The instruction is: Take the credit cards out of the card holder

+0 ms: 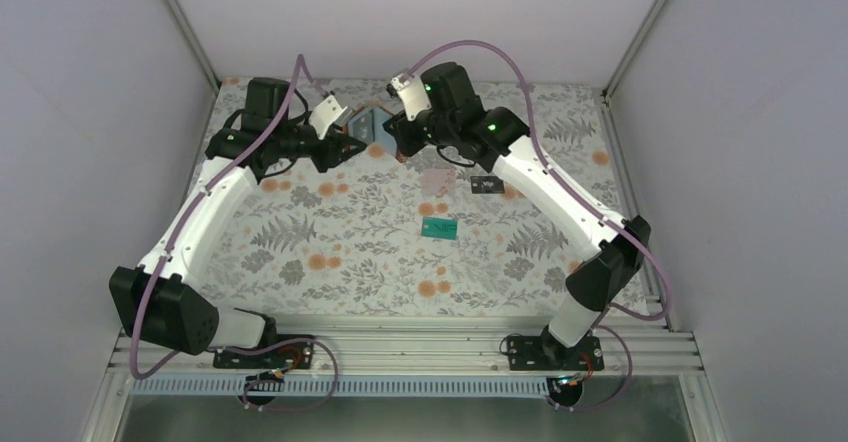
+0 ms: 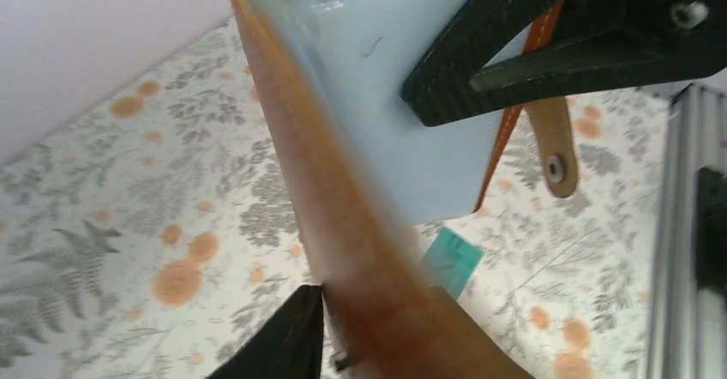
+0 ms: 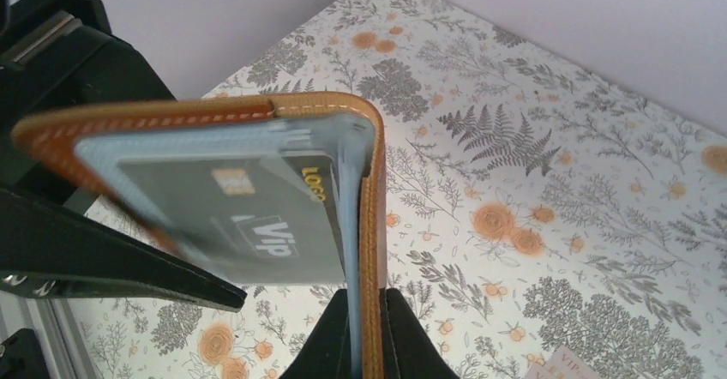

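Observation:
The card holder (image 1: 366,124) is held open in the air at the back of the table, rust-brown outside, pale blue inside. My left gripper (image 1: 350,148) is closing on one flap (image 2: 360,250). My right gripper (image 1: 398,146) is shut on the other flap (image 3: 371,225). A grey card marked VIP (image 3: 249,216) sticks partly out of the inner pocket. The holder's brown tab (image 2: 553,147) hangs down. On the table lie a pale pink card (image 1: 437,182), a black card (image 1: 485,184) and a teal card (image 1: 439,227). The teal card also shows in the left wrist view (image 2: 452,263).
The floral tablecloth (image 1: 330,252) covers the table. White walls stand at the back and both sides. A metal rail (image 1: 420,342) runs along the near edge by the arm bases.

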Available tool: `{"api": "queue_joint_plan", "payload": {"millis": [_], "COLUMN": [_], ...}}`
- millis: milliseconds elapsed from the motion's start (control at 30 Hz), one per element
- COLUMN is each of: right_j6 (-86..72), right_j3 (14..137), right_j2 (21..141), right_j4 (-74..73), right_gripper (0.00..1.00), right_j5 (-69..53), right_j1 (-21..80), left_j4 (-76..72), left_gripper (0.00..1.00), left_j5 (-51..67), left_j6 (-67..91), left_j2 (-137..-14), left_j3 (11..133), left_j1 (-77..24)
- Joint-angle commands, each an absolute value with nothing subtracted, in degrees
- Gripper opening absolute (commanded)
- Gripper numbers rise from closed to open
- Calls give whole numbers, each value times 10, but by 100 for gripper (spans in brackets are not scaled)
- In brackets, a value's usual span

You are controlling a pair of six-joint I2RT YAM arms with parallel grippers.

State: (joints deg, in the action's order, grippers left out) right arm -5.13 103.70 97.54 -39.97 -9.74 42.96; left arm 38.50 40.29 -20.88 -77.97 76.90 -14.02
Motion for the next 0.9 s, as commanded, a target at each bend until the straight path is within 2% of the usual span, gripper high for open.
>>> {"api": "queue_joint_plan", "payload": {"millis": [0, 67, 133, 200, 300, 400, 467, 533, 600, 667, 733, 800, 867], "right_j6": [-20, -13, -6, 0, -3, -44, -67, -76, -51, -52, -124, -179, -213], "right_j3": [1034, 1031, 1026, 1015, 961, 909, 929, 948, 922, 851, 779, 733, 713], "right_j2": [957, 936, 931, 923, 892, 867, 866, 854, 824, 796, 786, 790, 809], "right_j4": [-388, -385, -381, -377, -337, -310, -332, -327, -260, -129, 36, 168, 225], "right_gripper": [4, 4, 4, 4, 20, 34, 31, 28, 27, 29, 27, 23, 23], "right_j5": [-127, -139, -154, -163, -179, -167, -78, -69, -89, -257, -403, -420, -412], "right_j1": [425, 426, 425, 420, 373, 293, 288, 324, 413, 472, 482, 482, 480], "left_j4": [403, 406, 407, 412, 405, 381, 363, 354, 352, 351, 361, 367, 372], "left_gripper": [25, 17, 3, 2, 2, 2, 2, 2, 2, 2, 2, 2, 2], "left_j5": [477, 487, 491, 500, 504, 370, 256, 184, 147, 119, 116, 132, 165], "left_j6": [-233, -236, -236, -242, -223, -161, -139, -131, -133, -137, -136, -135, -133], "left_j2": [-775, -776, -776, -776, -773, -783, -794, -805, -813, -822, -830, -833, -830], "left_j3": [770, 771, 771, 771, 766, 762, 756, 754, 757, 763, 774, 781, 782], "left_j1": [-137, -137, -136, -134, -117, -106, -106, -107, -116, -128, -129, -129, -128]}}
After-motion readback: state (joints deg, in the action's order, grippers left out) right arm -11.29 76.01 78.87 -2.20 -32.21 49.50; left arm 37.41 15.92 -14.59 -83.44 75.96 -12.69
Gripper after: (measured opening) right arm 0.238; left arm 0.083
